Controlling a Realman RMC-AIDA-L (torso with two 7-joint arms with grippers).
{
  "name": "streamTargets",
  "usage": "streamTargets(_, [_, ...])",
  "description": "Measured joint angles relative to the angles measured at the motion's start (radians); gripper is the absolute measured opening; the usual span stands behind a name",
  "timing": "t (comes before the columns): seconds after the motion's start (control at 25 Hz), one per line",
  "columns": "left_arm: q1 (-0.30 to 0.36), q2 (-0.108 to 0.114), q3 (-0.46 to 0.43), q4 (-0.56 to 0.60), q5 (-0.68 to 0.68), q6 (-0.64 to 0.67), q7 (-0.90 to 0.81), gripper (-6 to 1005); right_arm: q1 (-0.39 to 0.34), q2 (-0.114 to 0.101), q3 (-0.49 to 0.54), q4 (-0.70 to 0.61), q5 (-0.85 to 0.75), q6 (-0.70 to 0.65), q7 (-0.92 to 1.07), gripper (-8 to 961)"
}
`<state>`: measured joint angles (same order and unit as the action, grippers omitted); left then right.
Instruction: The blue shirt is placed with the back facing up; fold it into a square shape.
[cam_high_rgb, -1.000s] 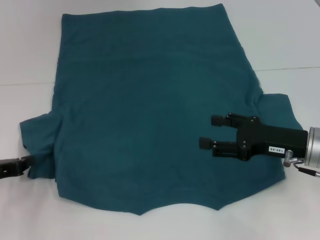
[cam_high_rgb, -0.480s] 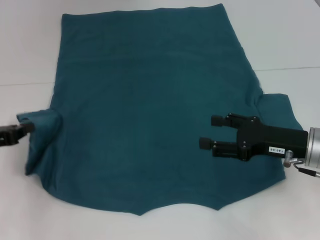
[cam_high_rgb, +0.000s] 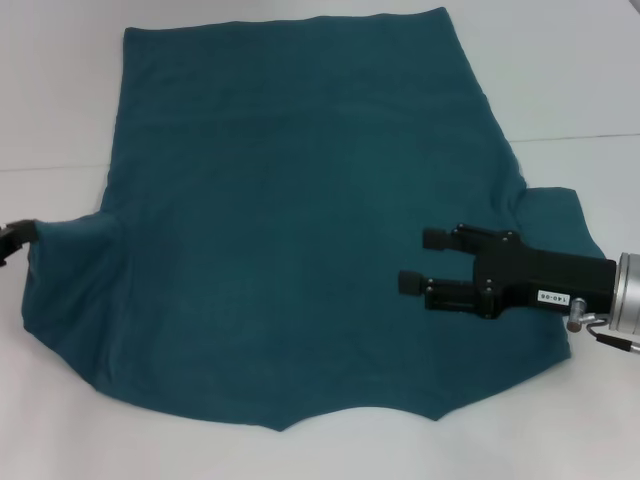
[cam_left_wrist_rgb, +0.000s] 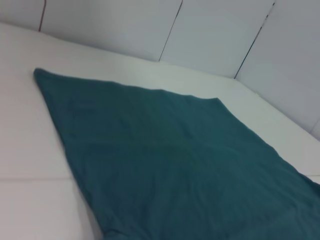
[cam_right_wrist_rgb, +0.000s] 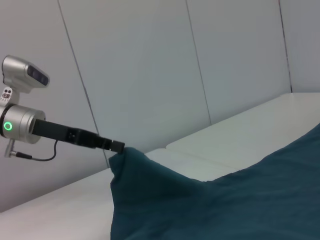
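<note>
Blue shirt (cam_high_rgb: 300, 230) lies back-up across your white table (cam_high_rgb: 580, 80); your left gripper (cam_right_wrist_rgb: 118, 146) pinches its left sleeve, lifted, while your right gripper (cam_high_rgb: 420, 262) hovers, jaws parted.

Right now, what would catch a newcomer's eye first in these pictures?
A large dark teal-blue cotton T-shirt covers most of the white table, plain side up. The left hand, at the table's left edge, is shut on one sleeve and holds it up off the surface. The black right hand hovers open over the shirt's right side.
</note>
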<state>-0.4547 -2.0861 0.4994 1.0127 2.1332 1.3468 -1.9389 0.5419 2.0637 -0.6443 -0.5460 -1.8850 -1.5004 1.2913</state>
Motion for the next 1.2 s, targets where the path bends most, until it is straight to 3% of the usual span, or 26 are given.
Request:
streamTargets(0.4, [-0.029,-0.005,0.009,0.046,-0.013,0.049,-0.032,16,0.004,0.005,0.0,-0.001,0.0,0.0,0.002,838])
streamTargets(0.76, [-0.049,-0.056,0.072,0.033,-0.062,0.043,-0.024,24,0.004,0.006,0.0,0.0,0.0,0.007,0.002,832])
streamTargets(0.96, [-0.06,-0.071,0.078,0.006,-0.066,0.028,-0.022,29,0.004,0.007,0.003,0.0,0.0,0.015,0.002,830])
streamTargets(1.2, [-0.091,-0.071,0.08,-0.076,-0.067,-0.021,-0.01,35,0.002,0.009,0.005,0.002,0.0,0.024,0.002,826])
